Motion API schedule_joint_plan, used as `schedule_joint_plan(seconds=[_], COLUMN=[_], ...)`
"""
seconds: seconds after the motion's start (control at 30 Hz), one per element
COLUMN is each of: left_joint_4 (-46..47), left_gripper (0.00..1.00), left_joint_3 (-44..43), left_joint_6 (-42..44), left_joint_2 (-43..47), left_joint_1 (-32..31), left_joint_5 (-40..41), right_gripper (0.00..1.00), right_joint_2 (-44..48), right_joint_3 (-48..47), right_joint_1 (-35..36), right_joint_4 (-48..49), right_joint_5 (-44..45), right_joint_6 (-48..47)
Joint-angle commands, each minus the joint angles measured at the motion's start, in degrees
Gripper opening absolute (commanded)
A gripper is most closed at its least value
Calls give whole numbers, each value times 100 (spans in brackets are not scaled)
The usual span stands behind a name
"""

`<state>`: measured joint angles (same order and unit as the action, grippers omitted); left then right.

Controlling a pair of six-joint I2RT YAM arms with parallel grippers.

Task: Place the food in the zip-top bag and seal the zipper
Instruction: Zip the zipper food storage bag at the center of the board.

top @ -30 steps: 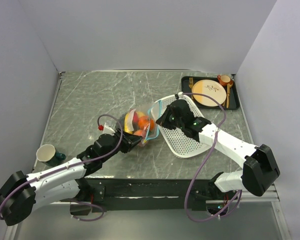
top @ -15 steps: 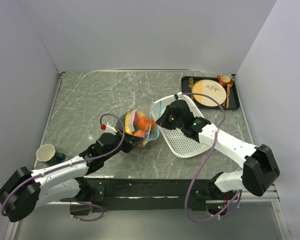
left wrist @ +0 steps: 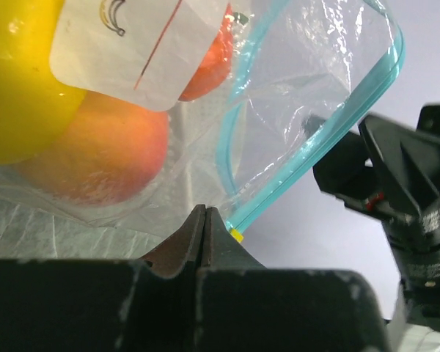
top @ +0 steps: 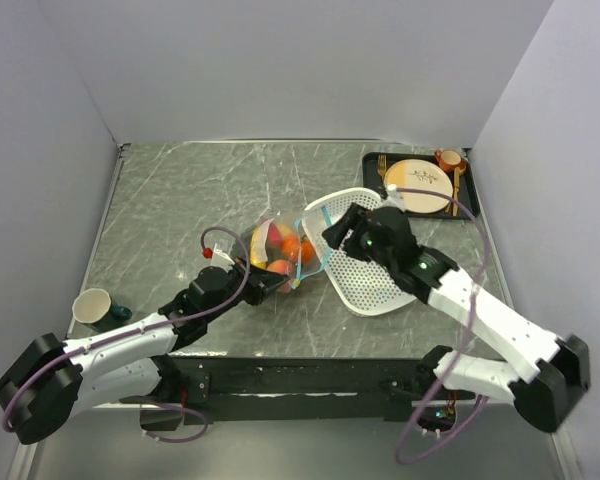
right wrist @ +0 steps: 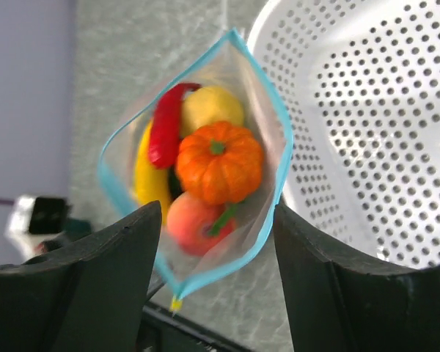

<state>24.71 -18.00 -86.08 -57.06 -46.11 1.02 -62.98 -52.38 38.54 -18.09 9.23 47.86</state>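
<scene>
Right wrist view: right gripper (right wrist: 216,220) released, poised over gaping zipper (right wrist: 282,147); food (right wrist: 218,163) inside zip-top bag (right wrist: 220,81) beside basket (right wrist: 367,110); left gripper (left wrist: 205,214) clenched on bag corner. Risk: spillage through unsealed mouth upon pinch slipping.

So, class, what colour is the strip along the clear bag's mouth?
The zipper is light teal-blue, clearest in the right wrist view.

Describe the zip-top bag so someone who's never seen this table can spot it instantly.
On the grey marble table, look mid-table, just left of the white perforated basket. The zip-top bag stands there, pinched by the left gripper. It's the only clear pouch, teal-edged mouth gaping, colourful toy food inside.
</scene>
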Motion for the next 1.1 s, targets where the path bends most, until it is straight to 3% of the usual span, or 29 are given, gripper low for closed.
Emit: schedule_joint_plan(seconds=[0.0,0.1,0.3,0.57,1.07], left_joint_4=[535,526,605,649,799], left_gripper=[1,1,1,1,1], left_joint_3=[51,7,16,104,130], left_joint_6=[144,223,267,215,127], left_joint_2=[2,-25,-34,63,-16], left_joint_1=[14,14,14,14,14], left_joint_5=[-146,-154,-225,-216,-145], right_gripper=[65,58,56,49,39], right_joint_2=[804,998,595,181,-135], right_joint_3=[701,1019,993,791,764], right_joint_1=[249,802,1594,1621,1621], right_joint_4=[348,490,674,746,1088], right_joint_5=[-299,-195,175,386,8], right_joint_6=[679,1058,1375,1235,1103])
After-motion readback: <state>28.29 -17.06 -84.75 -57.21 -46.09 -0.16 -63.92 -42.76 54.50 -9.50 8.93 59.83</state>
